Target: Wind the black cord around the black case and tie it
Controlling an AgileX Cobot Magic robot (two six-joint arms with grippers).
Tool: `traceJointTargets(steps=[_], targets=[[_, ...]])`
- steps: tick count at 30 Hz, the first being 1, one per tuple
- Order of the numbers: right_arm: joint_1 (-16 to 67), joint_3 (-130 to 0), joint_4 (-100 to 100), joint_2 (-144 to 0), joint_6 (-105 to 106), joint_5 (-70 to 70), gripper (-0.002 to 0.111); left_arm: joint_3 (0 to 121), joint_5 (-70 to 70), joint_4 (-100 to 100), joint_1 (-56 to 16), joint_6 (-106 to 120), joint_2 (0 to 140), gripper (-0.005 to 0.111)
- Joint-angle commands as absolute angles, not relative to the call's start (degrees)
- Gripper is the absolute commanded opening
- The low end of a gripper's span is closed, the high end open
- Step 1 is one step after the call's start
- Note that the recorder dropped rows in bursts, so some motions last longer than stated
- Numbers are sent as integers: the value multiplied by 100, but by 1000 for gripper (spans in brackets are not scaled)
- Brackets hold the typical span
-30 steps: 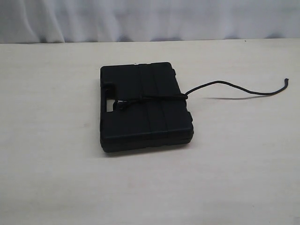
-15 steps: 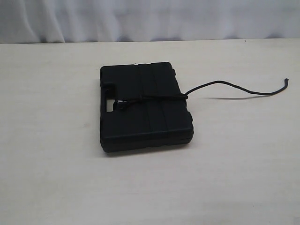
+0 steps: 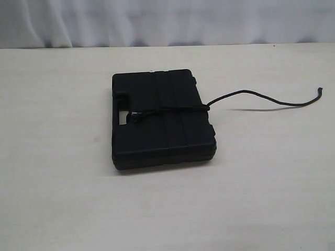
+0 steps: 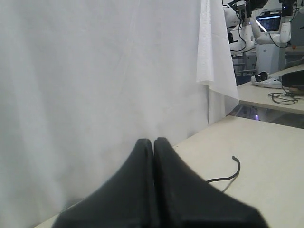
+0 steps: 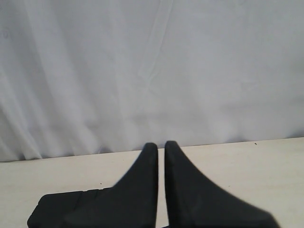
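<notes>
Binding the black case [image 3: 162, 130], knotted black cord [image 3: 244, 91], tail trailing, left hand [image 4: 153, 142], right hand [image 5: 161, 145] both closed.

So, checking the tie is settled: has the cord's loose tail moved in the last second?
No. The black cord lies just as before, its tip equally far right of the black case.

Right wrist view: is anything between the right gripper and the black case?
Nothing visible does. The black case lies just beyond the shut right gripper, with the cord's tail on the table to its right.
</notes>
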State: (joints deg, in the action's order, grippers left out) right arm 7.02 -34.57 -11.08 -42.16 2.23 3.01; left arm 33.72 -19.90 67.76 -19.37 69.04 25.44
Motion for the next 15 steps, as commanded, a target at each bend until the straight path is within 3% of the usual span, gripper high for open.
traceJointTargets(steps=[1,12,15], targets=[[676,-3422,-1129,-4186,208,306,4,3333,-2023,6792,-1934,6866,2519,0],[676,-3422,-1129,-4186,208,306,4,3333,-2101,6723,-1934,6842,2469,0],[676,-3422,-1129,-4186,208,306,4,3333,-2101,5704,-1934,5898,2309,0]])
